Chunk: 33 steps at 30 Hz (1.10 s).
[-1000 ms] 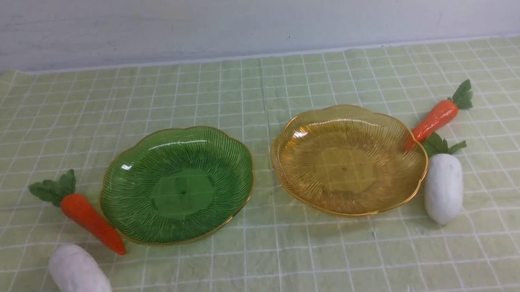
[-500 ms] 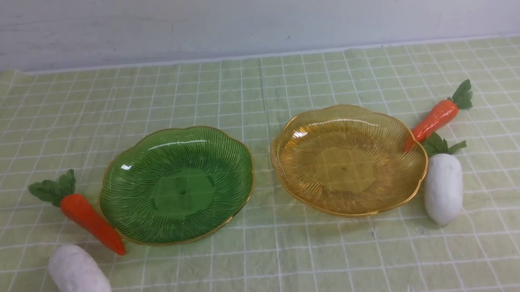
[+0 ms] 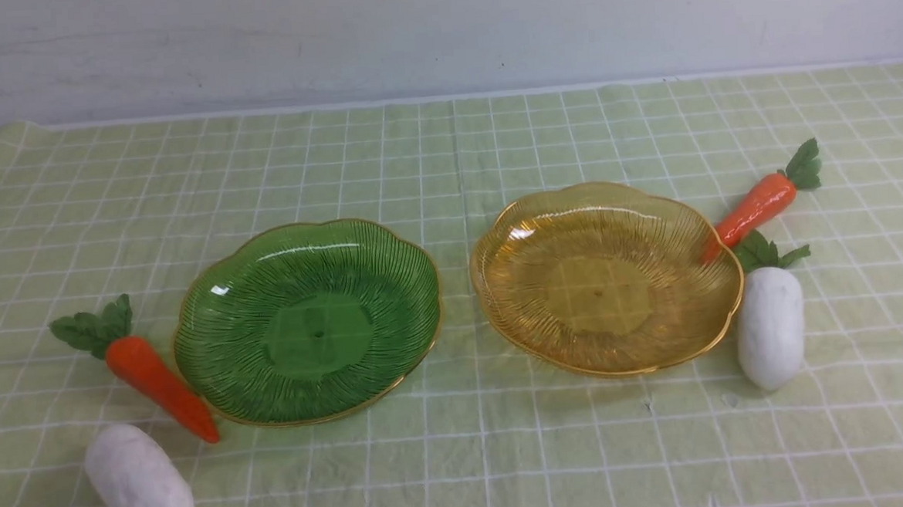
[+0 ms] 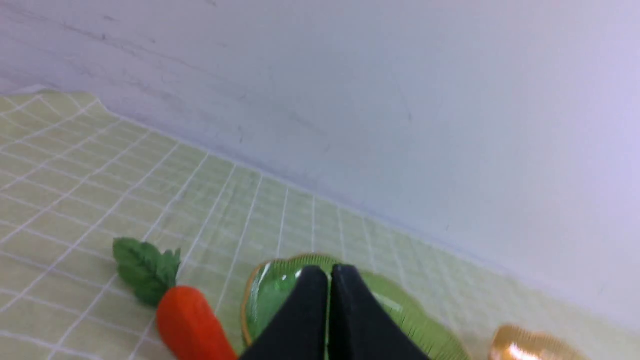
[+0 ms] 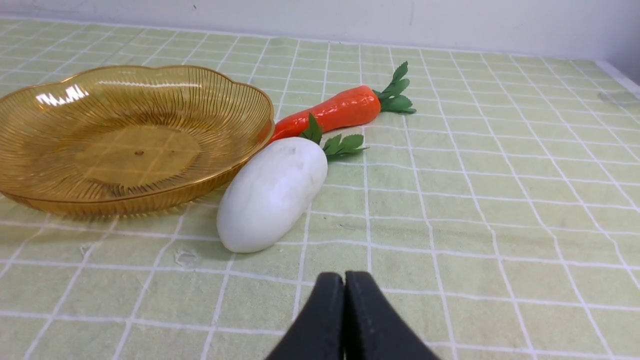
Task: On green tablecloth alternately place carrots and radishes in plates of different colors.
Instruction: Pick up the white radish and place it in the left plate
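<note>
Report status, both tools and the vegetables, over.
Left tool and right tool shut, empty. Carrots and radishes outside both plates. Right-side carrot tip under amber plate's rim.

Between the green plate (image 3: 317, 334) and the amber plate (image 3: 608, 292) runs an open lane of cloth (image 3: 460, 423). The left carrot (image 3: 161, 388) and left radish (image 3: 140, 484) crowd the green rim's left; the right carrot (image 3: 754, 208) and right radish (image 3: 770, 328) block amber's right.
</note>
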Available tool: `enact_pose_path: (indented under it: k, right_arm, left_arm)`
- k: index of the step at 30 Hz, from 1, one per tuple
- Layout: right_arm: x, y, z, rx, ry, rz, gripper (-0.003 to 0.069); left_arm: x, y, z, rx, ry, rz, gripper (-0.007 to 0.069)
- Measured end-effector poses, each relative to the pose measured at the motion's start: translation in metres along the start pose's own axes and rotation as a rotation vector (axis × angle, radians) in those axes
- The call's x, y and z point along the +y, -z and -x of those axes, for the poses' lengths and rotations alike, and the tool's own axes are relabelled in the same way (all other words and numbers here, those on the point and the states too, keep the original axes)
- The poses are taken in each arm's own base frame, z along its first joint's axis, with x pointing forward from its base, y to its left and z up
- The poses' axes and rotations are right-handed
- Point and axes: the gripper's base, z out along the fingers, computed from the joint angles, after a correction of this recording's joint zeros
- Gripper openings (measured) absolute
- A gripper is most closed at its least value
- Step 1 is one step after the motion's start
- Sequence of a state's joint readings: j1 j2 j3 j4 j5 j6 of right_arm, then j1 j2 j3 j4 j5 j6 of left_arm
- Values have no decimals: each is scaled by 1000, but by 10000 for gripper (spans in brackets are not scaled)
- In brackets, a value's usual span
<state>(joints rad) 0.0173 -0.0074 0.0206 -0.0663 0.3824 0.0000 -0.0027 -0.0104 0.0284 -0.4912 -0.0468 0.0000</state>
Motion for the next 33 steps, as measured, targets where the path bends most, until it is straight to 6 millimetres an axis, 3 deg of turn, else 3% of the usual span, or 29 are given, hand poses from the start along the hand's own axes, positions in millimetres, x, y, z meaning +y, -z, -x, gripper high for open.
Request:
enact_pose_path:
  k: [2, 6, 8, 10, 13, 15, 18, 19, 23, 26, 29, 33]
  right_arm:
    - [1, 0, 1, -14, -27, 6, -15]
    - [0, 3, 23, -273, -513, 72, -15]
    - [-6, 7, 33, -408, -728, 85, -15]
    - [-10, 9, 38, -484, -812, 80, -15]
    - [-12, 10, 40, -513, -787, 63, -15]
    - [-12, 11, 41, -523, -771, 56, -15]
    - [-12, 11, 42, -519, -744, 55, -15]
    - [-10, 12, 46, -497, -723, 68, -15]
    - [-3, 27, 86, -387, -569, 128, -15]
    - [-2, 27, 108, -277, -486, 128, -15]
    - [-1, 12, 141, -51, -361, 123, -15]
    - [1, -12, 164, 229, -226, 150, -15]
  left_arm:
    - [1, 0, 5, -53, 103, 4, -8]
    - [9, 3, 21, -255, 455, 43, -8]
    - [11, 5, 27, -319, 511, 54, -8]
    - [1, 5, 38, -301, 500, 11, -8]
    - [-21, 7, 52, -193, 345, -71, -8]
    - [-44, 10, 63, -37, 104, -142, -8]
    - [-57, 3, 58, 364, -178, -122, -8]
    - [-53, -4, 51, 609, -243, -47, -8]
    - [-38, -22, 46, 995, -239, 223, -8]
    - [-31, -34, 48, 1082, -259, 347, -8]
    - [-27, -56, 48, 1153, -245, 439, -8]
    - [-28, -94, 43, 1215, -167, 487, 0]
